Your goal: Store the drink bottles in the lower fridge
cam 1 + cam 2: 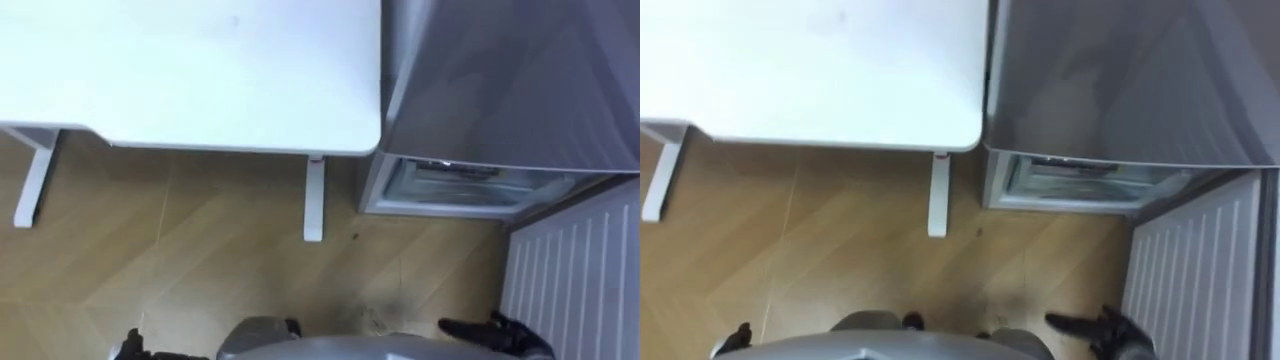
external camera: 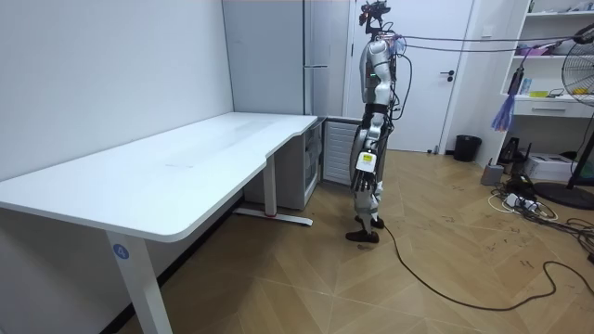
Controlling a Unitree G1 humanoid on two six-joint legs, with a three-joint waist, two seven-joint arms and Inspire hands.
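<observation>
white table (image 1: 200, 70), grey fridge (image 1: 500, 80), tan herringbone floor (image 1: 200, 270).

Silver-grey metal body, black fingers (image 1: 1078, 325)

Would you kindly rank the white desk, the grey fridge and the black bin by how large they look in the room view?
Largest: the white desk, though it is also nearest the camera.
Next: the grey fridge.
Smallest: the black bin, which stands far from the camera.
</observation>
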